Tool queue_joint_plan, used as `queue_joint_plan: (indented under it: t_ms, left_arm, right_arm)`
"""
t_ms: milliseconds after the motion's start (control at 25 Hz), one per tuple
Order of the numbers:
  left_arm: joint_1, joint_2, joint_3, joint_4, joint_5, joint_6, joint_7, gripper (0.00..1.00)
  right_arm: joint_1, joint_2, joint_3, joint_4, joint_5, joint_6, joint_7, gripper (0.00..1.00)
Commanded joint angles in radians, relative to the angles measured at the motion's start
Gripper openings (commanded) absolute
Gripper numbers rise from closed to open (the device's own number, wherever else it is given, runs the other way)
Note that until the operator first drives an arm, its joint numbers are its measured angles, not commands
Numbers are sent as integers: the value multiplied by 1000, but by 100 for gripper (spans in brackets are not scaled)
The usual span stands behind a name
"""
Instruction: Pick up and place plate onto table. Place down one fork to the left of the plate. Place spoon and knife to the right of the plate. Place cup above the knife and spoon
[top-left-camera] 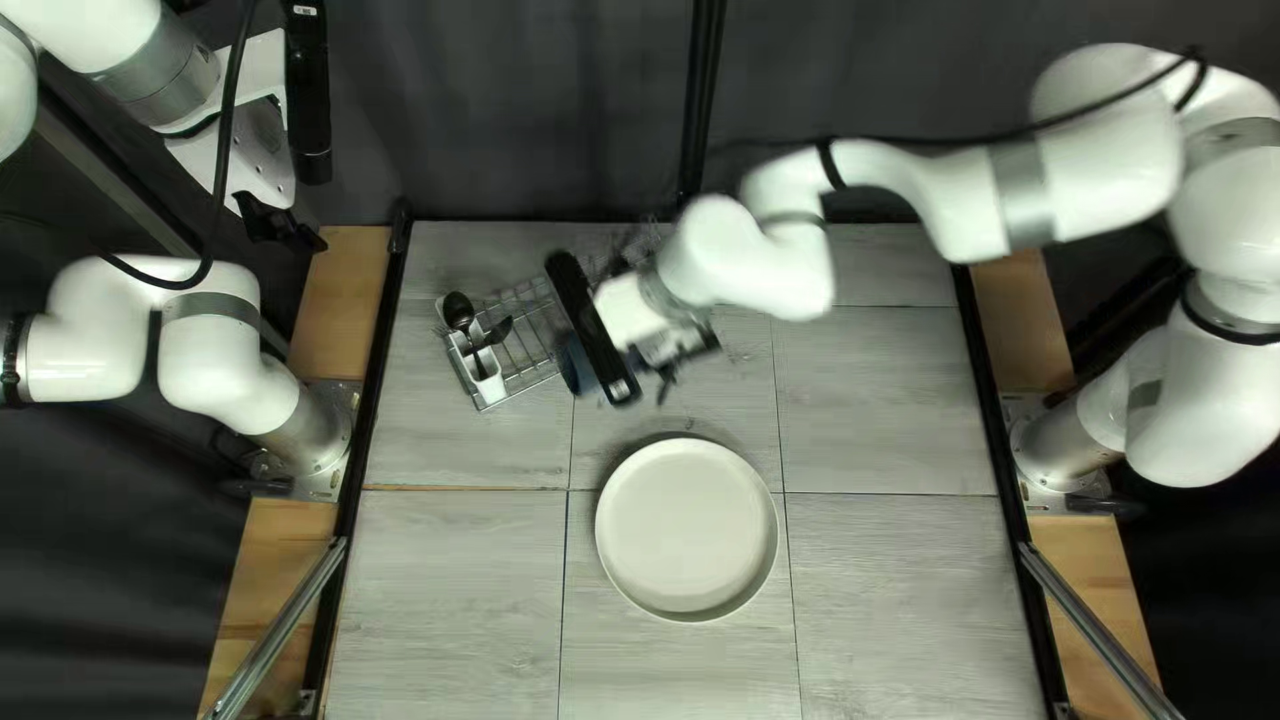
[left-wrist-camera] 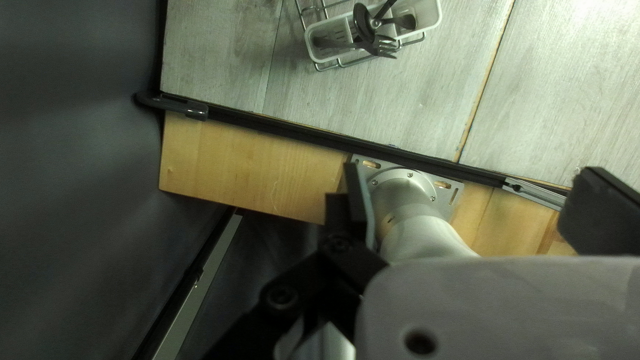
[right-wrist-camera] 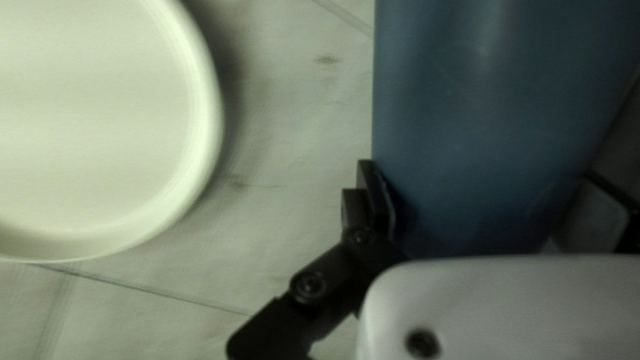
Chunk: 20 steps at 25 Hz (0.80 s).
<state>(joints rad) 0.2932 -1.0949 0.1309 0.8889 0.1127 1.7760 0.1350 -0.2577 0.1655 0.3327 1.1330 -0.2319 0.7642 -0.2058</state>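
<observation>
Cup (right-wrist-camera: 493, 100) is gripped by our right gripper (right-wrist-camera: 483, 193), with one finger on each side of its blue wall. In the top left view it hangs near the rack (top-left-camera: 534, 374), partly hidden, and the plate (top-left-camera: 687, 530) lies on the table (top-left-camera: 880, 587). We judge that the step is to carry the cup onto the plate. We should lift it enough to pass the plate's rim, and turn the wrist slowly, so the base comes down flat. It is good to leave room nearer to us for the spoon (left-wrist-camera: 362, 21) and the knife. The fork (left-wrist-camera: 381, 45) waits in the holder. Our left gripper (left-wrist-camera: 473, 183) is open, with nothing between its fingers, so it can stay away.
</observation>
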Motion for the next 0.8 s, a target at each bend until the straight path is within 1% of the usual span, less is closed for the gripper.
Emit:
queue_joint_plan:
  t_ms: [40, 160, 200, 360, 600, 800]
  left_arm:
    - [0, 0, 0, 0, 0, 0, 0, 100]
    - [0, 0, 0, 0, 0, 0, 0, 100]
    - [0, 0, 0, 0, 0, 0, 0, 100]
    - [0, 0, 0, 0, 0, 0, 0, 100]
    - [0, 0, 0, 0, 0, 0, 0, 100]
    - [0, 0, 0, 0, 0, 0, 0, 100]
  right_arm:
    - [54, -30, 30, -101, 4, -61, 164, 0]
    - [100, -10, 45, -144, -20, -97, 289, 0]
    - [107, -4, 48, -147, -22, -99, 305, 0]
    - [166, 82, 44, -118, -73, -116, 408, 0]
    - [166, 152, 34, -123, -88, -186, 413, 0]
    - [156, 166, 29, -142, -96, -228, 399, 0]
